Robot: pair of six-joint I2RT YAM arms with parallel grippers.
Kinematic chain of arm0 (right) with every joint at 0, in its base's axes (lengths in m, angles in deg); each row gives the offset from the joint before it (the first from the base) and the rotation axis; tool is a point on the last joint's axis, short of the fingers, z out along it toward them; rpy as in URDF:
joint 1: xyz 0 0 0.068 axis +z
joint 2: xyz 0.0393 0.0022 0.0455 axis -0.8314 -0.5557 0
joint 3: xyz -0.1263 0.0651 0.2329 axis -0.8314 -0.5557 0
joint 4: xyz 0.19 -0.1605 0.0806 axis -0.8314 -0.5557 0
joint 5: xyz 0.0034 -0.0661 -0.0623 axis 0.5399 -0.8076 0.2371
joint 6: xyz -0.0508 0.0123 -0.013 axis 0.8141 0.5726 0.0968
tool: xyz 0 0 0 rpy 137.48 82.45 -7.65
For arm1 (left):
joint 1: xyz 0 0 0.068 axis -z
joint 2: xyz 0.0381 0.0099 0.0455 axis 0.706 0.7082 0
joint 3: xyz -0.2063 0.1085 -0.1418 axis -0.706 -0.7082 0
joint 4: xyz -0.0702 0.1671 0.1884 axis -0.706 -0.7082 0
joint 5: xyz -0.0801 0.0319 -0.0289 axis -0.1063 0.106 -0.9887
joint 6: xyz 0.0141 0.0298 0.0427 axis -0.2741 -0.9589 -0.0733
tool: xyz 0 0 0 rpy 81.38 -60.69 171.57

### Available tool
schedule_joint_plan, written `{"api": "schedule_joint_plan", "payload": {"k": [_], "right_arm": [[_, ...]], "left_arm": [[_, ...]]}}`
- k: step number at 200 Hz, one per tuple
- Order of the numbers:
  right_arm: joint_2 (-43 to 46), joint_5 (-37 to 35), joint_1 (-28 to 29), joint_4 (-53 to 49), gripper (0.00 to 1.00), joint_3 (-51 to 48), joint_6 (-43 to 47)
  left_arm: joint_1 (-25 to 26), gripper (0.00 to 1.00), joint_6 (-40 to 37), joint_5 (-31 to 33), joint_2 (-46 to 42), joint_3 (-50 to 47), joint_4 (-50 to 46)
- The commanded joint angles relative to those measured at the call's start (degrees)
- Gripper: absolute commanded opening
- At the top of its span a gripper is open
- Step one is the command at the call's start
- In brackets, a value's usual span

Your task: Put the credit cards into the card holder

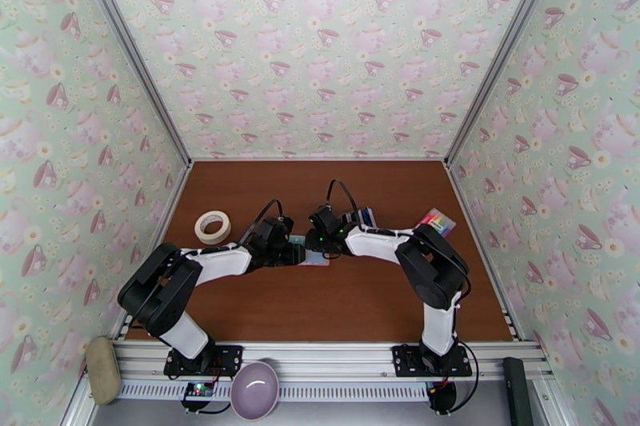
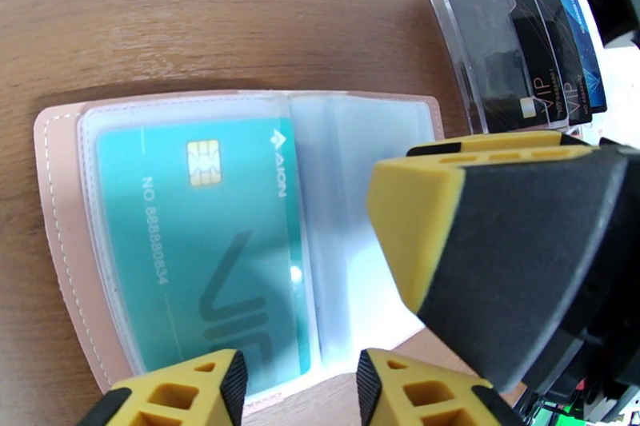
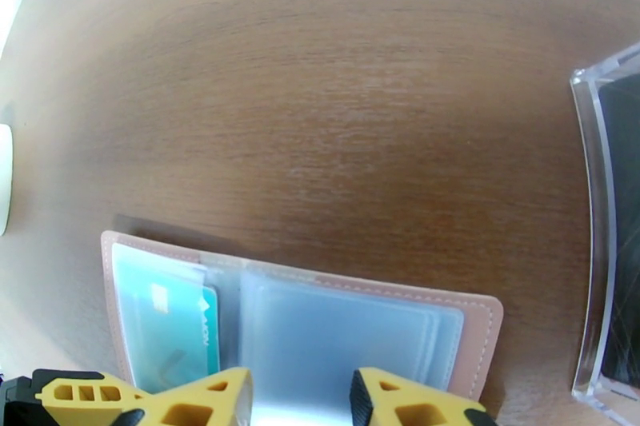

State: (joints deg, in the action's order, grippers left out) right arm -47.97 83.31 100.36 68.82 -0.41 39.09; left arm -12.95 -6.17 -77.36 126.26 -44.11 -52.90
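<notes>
Pink card holder [image 2: 58, 204] lies open, teal card [image 2: 200, 252] sleeved; left jaws released, right jaws unclear.

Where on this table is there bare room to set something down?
Bare brown tabletop along the back wall and near the arm bases. Crowded mid-table: left claw, right claw, open pink card holder, clear stand of dark cards.

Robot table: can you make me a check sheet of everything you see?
Surface: brown wooden table, no spills seen.
Job's things: pink card holder lies open, one teal card in a sleeve; dark cards sit in a clear stand.
Clutter: white tape roll, rainbow-striped rectangle.
Grippers: left gripper open over holder; right gripper at its sleeves, grip unclear.
Cables: black cable loops above each wrist.
Surroundings: teacup wallpaper walls; purple bowl by the arm bases.
</notes>
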Motion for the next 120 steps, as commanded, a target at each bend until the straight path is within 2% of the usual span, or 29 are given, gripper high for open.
{"api": "schedule_joint_plan", "payload": {"k": [1, 37, 120], "right_arm": [[-2.0, 2.2, -0.1, 1.1, 0.38, 1.0, -1.0], [-2.4, 4.1, 0.2, 2.5, 0.38, 0.5, -2.3], [-3.9, 9.0, 1.1, 7.2, 0.38, -0.7, -6.3]], "left_arm": [[0.5, 0.52, -0.7, 2.9, 1.9, -1.3, -2.4], [0.8, 0.58, -0.9, 4.3, 2.0, -1.9, -2.3], [2.4, 0.58, -0.5, 8.1, 3.1, -1.8, -4.1]]}}
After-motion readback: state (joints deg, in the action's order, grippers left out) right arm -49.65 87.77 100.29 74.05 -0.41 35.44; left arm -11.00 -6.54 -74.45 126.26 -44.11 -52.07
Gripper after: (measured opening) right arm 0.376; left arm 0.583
